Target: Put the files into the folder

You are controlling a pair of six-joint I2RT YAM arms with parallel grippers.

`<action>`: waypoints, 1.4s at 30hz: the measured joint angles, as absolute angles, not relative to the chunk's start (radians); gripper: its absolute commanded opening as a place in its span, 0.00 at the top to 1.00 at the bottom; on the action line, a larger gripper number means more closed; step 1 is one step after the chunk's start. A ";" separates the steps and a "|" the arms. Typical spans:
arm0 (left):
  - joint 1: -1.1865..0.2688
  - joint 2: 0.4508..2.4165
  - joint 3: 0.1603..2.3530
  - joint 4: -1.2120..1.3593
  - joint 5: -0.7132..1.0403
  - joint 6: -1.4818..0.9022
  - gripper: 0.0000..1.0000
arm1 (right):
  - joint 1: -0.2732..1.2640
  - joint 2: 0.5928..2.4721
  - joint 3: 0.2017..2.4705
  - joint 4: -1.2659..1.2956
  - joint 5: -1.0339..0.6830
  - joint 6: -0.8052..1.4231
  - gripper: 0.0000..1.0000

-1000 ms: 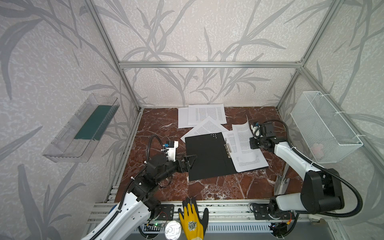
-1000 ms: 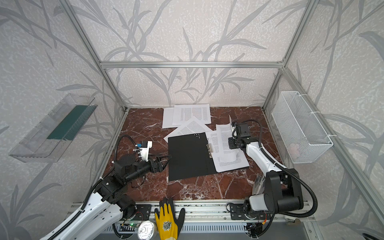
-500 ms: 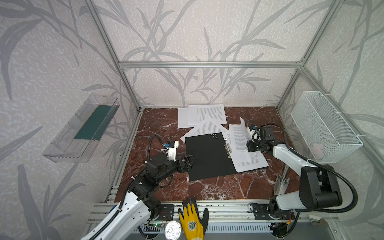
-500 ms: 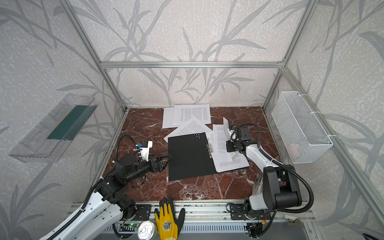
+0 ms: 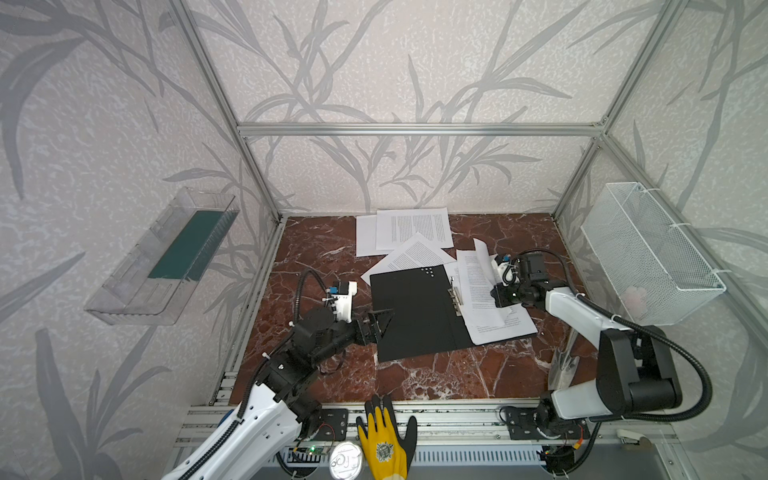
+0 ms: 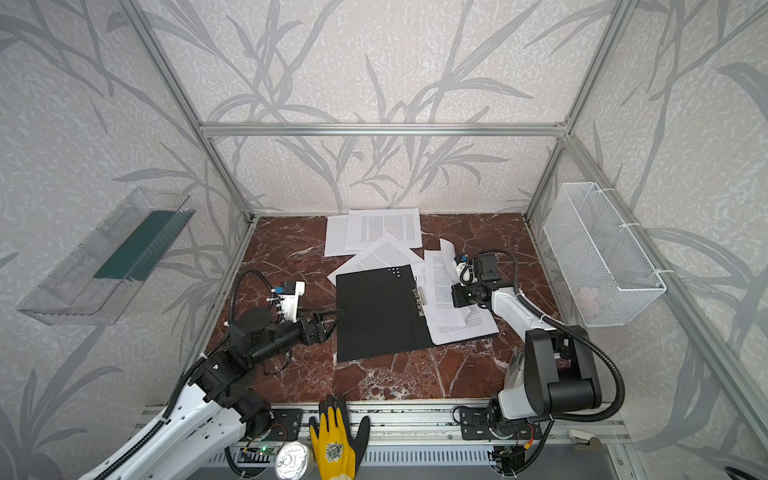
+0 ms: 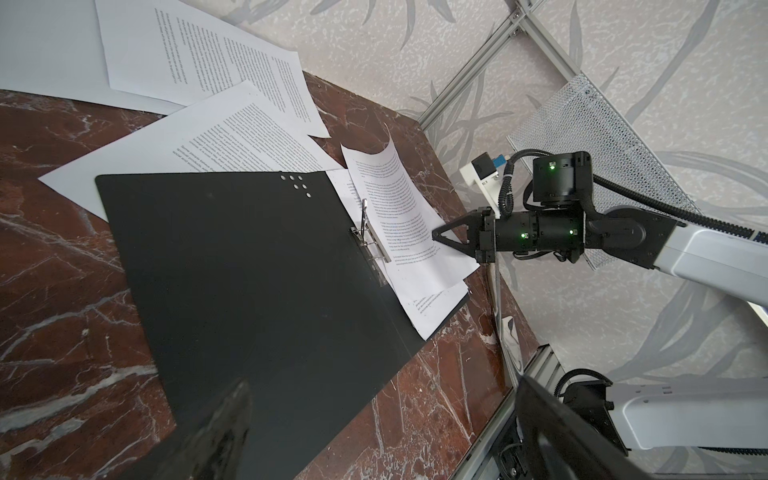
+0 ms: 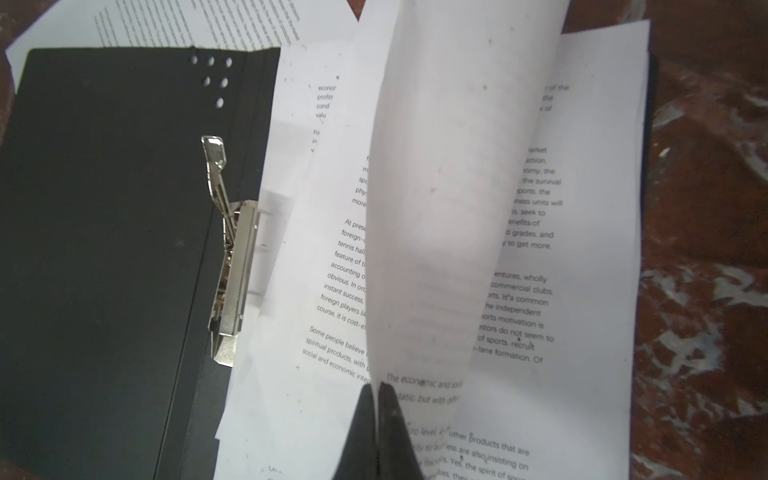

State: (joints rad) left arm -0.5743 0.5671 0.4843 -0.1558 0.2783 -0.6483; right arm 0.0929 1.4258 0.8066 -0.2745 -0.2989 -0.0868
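We see little of the folder's [image 5: 415, 316] half nearest the R arm: paper covers it, and only a thin dark rim shows past the sheets in the left wrist view. The top sheet [image 8: 436, 187] curls up and blocks the print below it. One loose sheet [image 5: 415, 253] is tucked partly under the folder's far edge. The L gripper's [image 5: 380, 326] fingers are blurred and cut off in its own wrist view, but they are well above the cover, not touching it.

R gripper [image 8: 378, 386] is pinched tight on the top sheet's edge. L gripper is spread wide at the folder's L edge, nothing in it. The folder lies open and flat mid-table, metal clip [image 8: 226, 253] at the spine. Some files [image 5: 494, 328] lie on it, others loose by the back wall. There is bare marble [image 5: 436, 374] in front and to the L.
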 measured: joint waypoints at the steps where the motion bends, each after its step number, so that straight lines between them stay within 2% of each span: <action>1: -0.574 0.567 0.484 -0.156 0.278 -0.648 0.01 | 0.090 1.399 0.794 -0.270 -0.303 -0.083 1.00; 5: -0.574 0.567 0.484 -0.155 0.278 -0.648 0.01 | 0.086 1.325 0.775 -0.258 -0.344 -0.078 1.00; 14: -0.575 0.567 0.483 -0.147 0.279 -0.648 0.01 | 0.082 1.290 0.775 -0.297 -0.389 -0.081 1.00; 27: -0.575 0.569 0.482 -0.142 0.281 -0.648 0.01 | 0.070 1.250 0.775 -0.378 -0.228 -0.128 1.00; 42: -0.575 0.574 0.482 -0.142 0.281 -0.648 0.01 | 0.070 1.227 0.766 -0.364 -0.137 -0.148 1.00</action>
